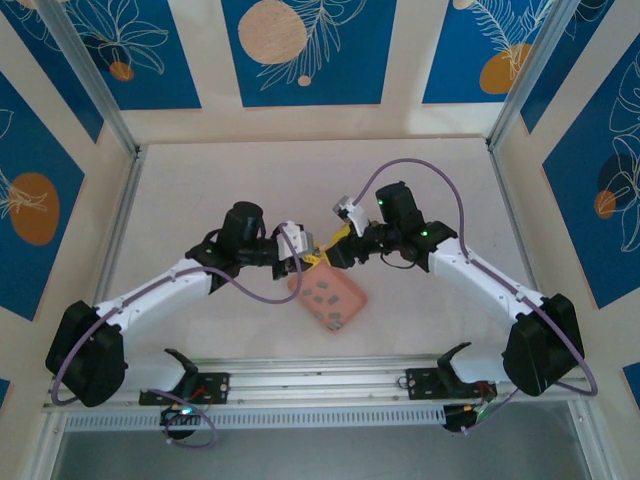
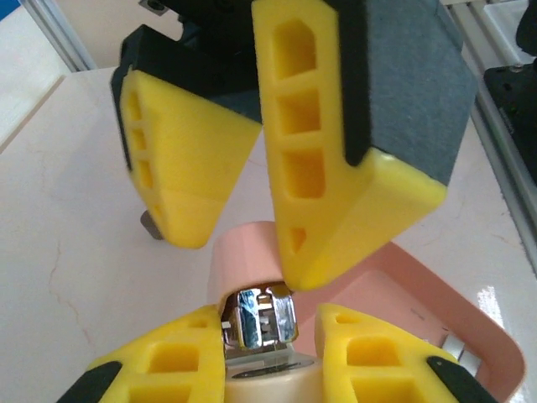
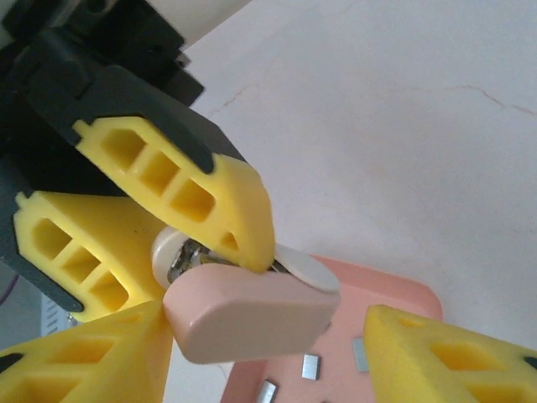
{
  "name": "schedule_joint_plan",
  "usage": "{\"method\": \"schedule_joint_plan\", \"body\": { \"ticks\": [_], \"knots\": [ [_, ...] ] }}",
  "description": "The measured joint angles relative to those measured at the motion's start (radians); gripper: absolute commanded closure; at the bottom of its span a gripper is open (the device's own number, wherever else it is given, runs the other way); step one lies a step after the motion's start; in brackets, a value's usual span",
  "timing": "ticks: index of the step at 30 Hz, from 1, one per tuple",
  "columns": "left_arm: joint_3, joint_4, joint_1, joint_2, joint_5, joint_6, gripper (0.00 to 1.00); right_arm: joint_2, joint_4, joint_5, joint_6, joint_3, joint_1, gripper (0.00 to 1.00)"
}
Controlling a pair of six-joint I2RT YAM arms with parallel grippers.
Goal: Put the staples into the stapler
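Observation:
My left gripper [image 2: 268,323] is shut on the small stapler [image 2: 256,315], which has a pink lid, a chrome magazine and a cream base. It holds the stapler well above the shallow pink tray [image 1: 356,297]. My right gripper [image 3: 267,315] is open. The stapler's pink lid [image 3: 252,315] lies between its fingers, against the left one and well clear of the right one. One right fingertip [image 2: 315,269] touches the top of the lid. The staples [image 3: 310,367] are several short grey strips lying loose on the tray floor [image 3: 394,302]. In the top view both grippers [image 1: 293,262] [image 1: 335,255] meet at the tray's far edge.
The pale table [image 1: 300,180] stretches open behind and to both sides of the tray. A metal rail [image 1: 320,380] with the arm bases runs along the near edge. Patterned blue walls [image 1: 300,50] enclose the work area.

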Motion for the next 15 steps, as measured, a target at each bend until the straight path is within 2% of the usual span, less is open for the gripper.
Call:
{"method": "schedule_joint_plan", "body": {
  "ticks": [5, 9, 15],
  "knots": [
    [0.005, -0.010, -0.003, -0.002, -0.002, 0.014, 1.00, -0.005, -0.025, 0.063, 0.082, -0.022, -0.099, 0.42],
    [0.006, -0.010, -0.012, -0.002, -0.003, 0.014, 1.00, -0.022, -0.041, 0.075, 0.168, -0.048, -0.160, 0.38],
    [-0.020, 0.113, -0.018, -0.002, -0.039, -0.050, 1.00, -0.061, -0.024, -0.045, 0.377, -0.051, -0.225, 0.34]
  ]
}}
